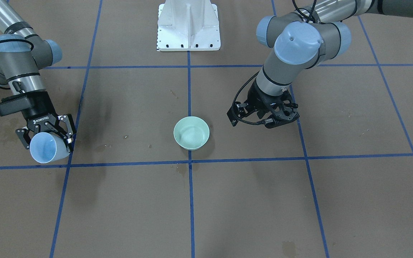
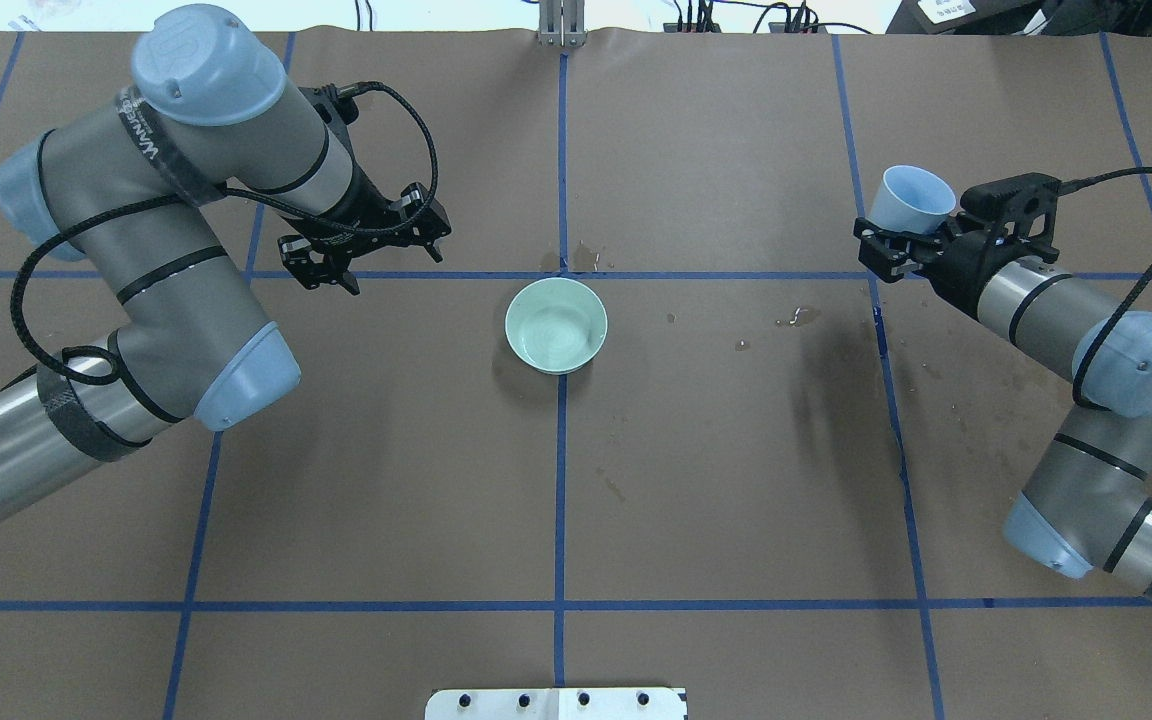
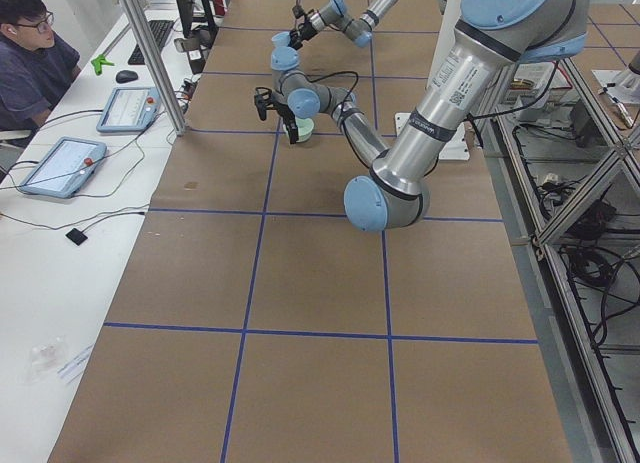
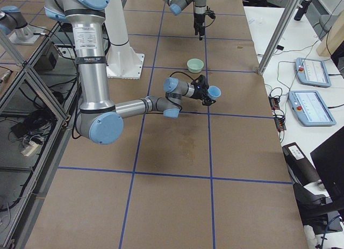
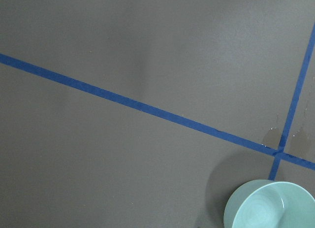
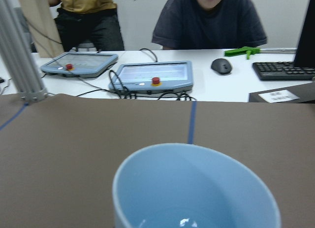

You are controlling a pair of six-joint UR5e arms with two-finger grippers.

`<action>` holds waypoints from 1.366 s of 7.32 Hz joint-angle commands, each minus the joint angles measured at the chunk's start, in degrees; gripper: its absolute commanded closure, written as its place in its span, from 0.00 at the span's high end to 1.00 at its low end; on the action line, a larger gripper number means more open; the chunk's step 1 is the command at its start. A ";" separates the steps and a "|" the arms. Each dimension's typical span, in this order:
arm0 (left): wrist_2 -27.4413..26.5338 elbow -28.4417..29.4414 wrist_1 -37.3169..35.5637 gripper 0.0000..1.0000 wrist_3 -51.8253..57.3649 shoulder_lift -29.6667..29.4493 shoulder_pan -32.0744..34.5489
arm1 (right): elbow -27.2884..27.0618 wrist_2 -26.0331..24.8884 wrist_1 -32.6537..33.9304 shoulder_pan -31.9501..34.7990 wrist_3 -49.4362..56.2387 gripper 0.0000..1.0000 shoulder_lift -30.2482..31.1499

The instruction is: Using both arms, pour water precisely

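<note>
Holding arm: right gripper (image 2: 904, 238), clenched on blue cup (image 2: 914, 200) around its lower part, apparently raised off the table (image 2: 736, 480) at the robot's right side. Tilts the cup, mouth up and leaning toward the far edge, away from the robot's base; long axis slanted, not upright. Contents: water (image 6: 184, 222), a small amount, visible only as a faint glint at the cup's bottom in the right wrist view. Receiving vessel: green bowl (image 2: 556, 325), upright at table centre, set on a blue tape line (image 2: 561, 480) just on the robot's side of a crossing; faint rings inside, cannot tell whether wet. Second arm: left gripper (image 2: 376, 250), released, nothing between its jaws, hanging near the bowl on the robot's left and slightly beyond it. Key relation: bowl well apart from the cup, toward the robot's left and a little nearer the base; left gripper far closer to the bowl than the right. Judged step: carry toward the bowl, pour not yet begun. Calls for sideways travel leftward with the cup mouth high, then a tip with the lip over the bowl's rim. Risk, as judgement: spill short of the bowl; damp spots (image 2: 586, 258) on the table near the crossing.
</note>
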State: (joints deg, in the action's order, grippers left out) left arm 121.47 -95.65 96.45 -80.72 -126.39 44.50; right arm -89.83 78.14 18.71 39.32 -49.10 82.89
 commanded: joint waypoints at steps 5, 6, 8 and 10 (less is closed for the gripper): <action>-0.36 -10.16 -14.89 1.00 24.26 6.65 7.08 | -8.76 11.94 21.90 -6.25 3.22 0.00 -10.53; -0.36 -10.35 -14.89 1.00 27.52 7.90 8.05 | -9.92 11.60 27.72 -8.01 4.27 0.00 -12.38; -0.44 -10.35 -14.89 1.00 30.00 9.14 9.37 | -10.28 11.16 33.99 -11.35 7.16 0.00 -14.50; -0.44 -10.35 -14.89 1.00 30.01 9.67 9.64 | -10.11 9.14 35.52 -13.91 7.53 0.00 -15.83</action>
State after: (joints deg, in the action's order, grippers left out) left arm 121.04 -105.97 81.58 -50.95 -117.11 53.89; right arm -99.95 88.30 52.95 26.93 -42.07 67.95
